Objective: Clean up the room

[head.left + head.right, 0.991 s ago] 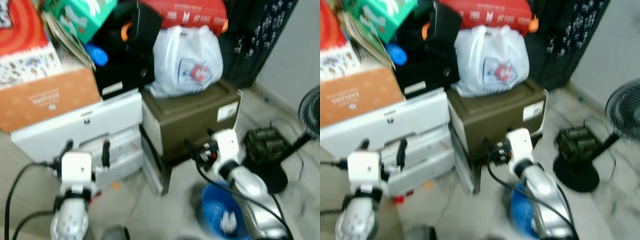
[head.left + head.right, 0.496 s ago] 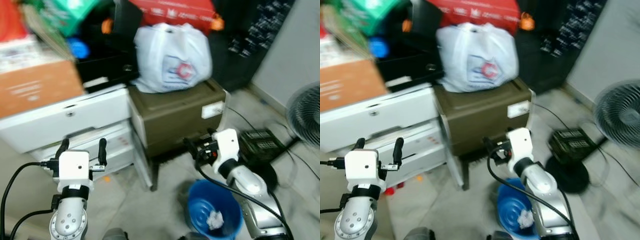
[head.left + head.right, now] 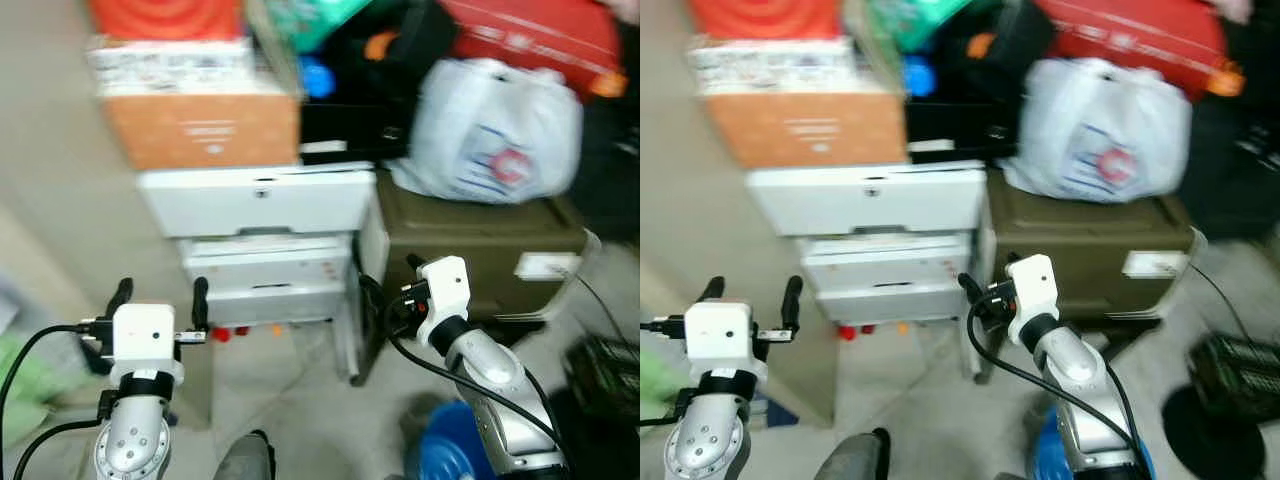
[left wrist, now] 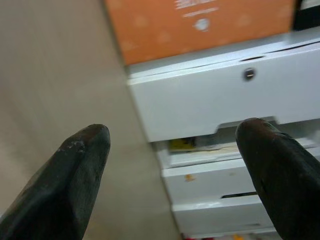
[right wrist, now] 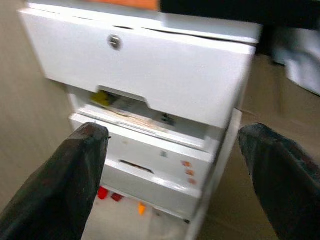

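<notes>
My left gripper (image 3: 160, 300) is held up open and empty in front of a white drawer unit (image 3: 265, 200); its two black fingers (image 4: 80, 165) stand wide apart. My right gripper (image 3: 388, 275) is also open and empty, close to the drawer unit's right side; in the right wrist view its fingers (image 5: 82, 170) frame the lower drawers (image 5: 150, 165). Small red and orange bits (image 3: 222, 333) lie on the floor under the drawers. A blue bin (image 3: 445, 455) sits low beside my right arm, partly hidden by it.
An orange cardboard box (image 3: 200, 125) tops the drawers. A white plastic bag (image 3: 495, 135) rests on an olive cabinet (image 3: 480, 250), with a red box (image 3: 540, 35) above it. A black crate (image 3: 605, 370) and a fan base (image 3: 1200, 430) are at the right. Something green (image 3: 20, 375) lies at the left.
The camera has swung left, so the whole scene has shifted right and the blue bin has dropped to the bottom edge. Both grippers stay open and empty.
</notes>
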`<state>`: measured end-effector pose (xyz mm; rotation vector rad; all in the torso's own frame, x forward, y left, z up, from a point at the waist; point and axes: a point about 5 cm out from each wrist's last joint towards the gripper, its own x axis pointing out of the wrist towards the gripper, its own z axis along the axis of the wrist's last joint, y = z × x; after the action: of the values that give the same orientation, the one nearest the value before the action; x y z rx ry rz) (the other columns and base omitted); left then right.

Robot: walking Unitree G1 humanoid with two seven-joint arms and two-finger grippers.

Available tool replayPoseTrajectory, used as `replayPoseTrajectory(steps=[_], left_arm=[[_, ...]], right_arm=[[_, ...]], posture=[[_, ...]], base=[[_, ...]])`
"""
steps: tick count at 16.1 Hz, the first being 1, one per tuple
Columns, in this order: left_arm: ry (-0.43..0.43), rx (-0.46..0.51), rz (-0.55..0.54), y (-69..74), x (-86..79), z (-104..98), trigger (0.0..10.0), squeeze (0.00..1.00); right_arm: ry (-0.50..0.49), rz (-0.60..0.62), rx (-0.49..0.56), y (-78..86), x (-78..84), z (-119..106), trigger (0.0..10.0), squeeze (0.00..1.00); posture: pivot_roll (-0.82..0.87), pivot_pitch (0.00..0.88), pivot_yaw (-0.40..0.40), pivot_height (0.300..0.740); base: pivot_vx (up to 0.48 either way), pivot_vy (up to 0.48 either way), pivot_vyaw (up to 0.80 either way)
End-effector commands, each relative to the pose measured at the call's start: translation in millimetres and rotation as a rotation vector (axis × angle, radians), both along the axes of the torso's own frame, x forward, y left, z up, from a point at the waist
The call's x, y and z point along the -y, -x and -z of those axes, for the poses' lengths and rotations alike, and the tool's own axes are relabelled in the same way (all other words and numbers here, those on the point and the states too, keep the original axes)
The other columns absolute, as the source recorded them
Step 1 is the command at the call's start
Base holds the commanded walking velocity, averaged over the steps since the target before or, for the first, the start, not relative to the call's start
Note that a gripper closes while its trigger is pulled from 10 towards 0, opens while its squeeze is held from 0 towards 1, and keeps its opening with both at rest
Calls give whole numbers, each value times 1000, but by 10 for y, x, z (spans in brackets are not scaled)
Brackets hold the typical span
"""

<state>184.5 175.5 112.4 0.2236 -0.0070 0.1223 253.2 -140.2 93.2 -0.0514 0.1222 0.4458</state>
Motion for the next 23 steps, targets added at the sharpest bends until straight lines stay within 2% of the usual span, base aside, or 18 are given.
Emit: replayPoseTrajectory(steps=[1,20,23], left_arm=[[-10,-18,2,16,-3,30,10000,0],[-16,-31,15,8,2,83,10000,0],[-42,-16,22,-104,-14,91,10000,0]], right_arm=[[3,-2,2,-10,18,-5,10000,0],[10,10,-8,-33,59,31,10000,0],[22,-3,12,-122,36,14,10000,0]], posture=[[2,47,-42,740],[6,24,-40,740],[6,0,-25,740]], base=[[0,0,800],[0,0,800],[0,0,800]])
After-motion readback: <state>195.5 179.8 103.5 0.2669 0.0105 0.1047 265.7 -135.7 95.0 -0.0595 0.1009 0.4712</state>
